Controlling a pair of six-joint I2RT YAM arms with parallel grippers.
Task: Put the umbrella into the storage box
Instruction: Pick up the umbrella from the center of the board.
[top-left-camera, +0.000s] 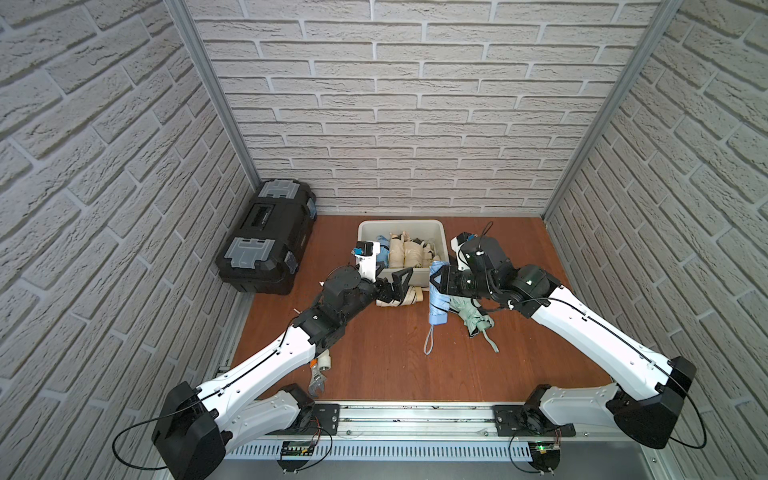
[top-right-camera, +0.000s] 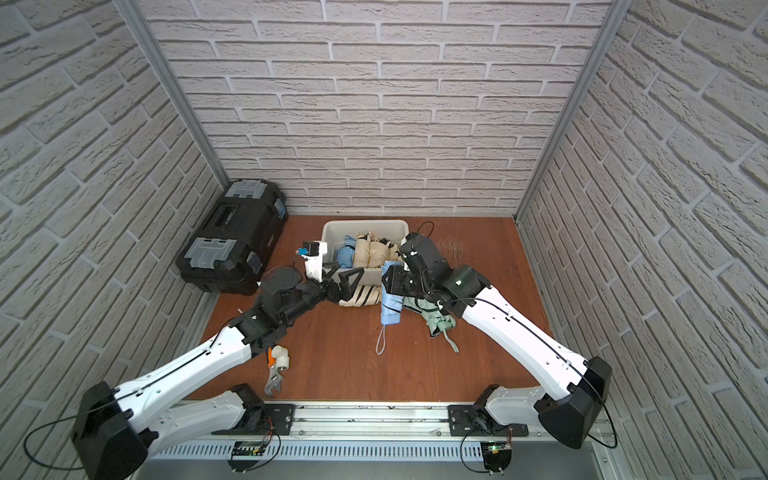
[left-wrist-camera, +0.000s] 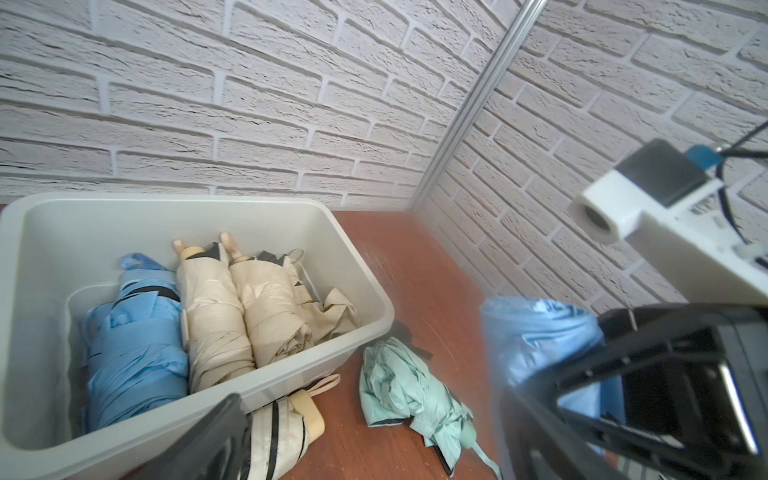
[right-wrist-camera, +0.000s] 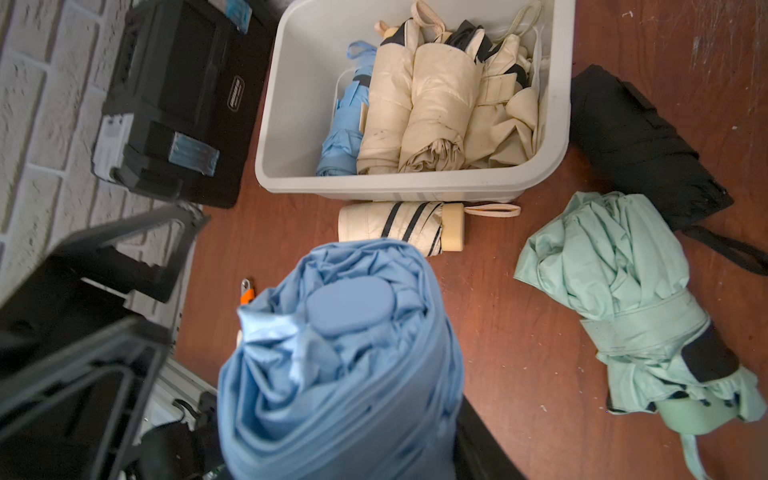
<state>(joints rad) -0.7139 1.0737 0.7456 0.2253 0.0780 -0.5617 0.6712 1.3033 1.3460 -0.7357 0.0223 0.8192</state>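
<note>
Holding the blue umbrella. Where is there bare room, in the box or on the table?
In the storage box, a bare strip runs between its wall nearest the toolbox and the boxed blue umbrella; beige umbrellas fill the rest. Before the box it is crowded: striped umbrella, green umbrella. Bare wood lies toward the rail.

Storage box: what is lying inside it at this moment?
Inside the storage box lie one light blue folded umbrella and cream folded umbrellas, side by side. Anything under them is covered.
</note>
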